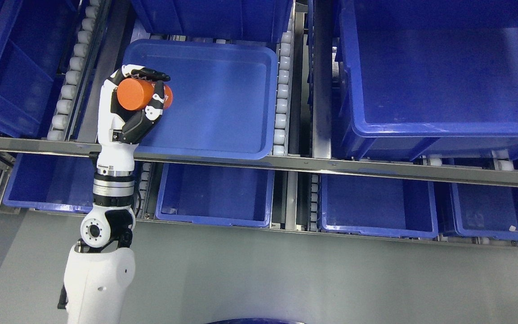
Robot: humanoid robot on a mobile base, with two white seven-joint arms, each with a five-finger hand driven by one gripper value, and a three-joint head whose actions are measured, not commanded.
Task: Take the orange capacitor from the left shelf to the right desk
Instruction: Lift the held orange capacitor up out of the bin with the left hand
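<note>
Capacitor (138, 94): orange, round like a little can, lying on its side up in the air over the left rim of the blue bin (223, 90). Not resting on the bin floor, from the look of it. Held by the left hand (126, 105), with the fingers (156, 74) curled tight around it, one black-tipped finger over the top and more wrapped under the far end. No gap to be seen between fingers and can.

Below the hand, white wrist and arm (99, 274) coming up from the bottom left, crossing the grey shelf rail (286, 164). Bin sitting on the shelf between two rows of white rollers (281, 90). More blue bins all around, above, beside and on the lower row (216, 193). All looking bare inside, though the far corners are dark and hard to check.

Right hand nowhere in the picture. No table in the picture either.

Step in hand, as a guess: grab done, lift just begun. Pick-up part looks finished; carry part not started.

Next move calls for: keeping the squeeze firm, since a smooth round can may slip or roll. Pulling back and up, clear of the bin rim and the shelf rail. Then a turn to the right to find the table, and a soft set-down there.
</note>
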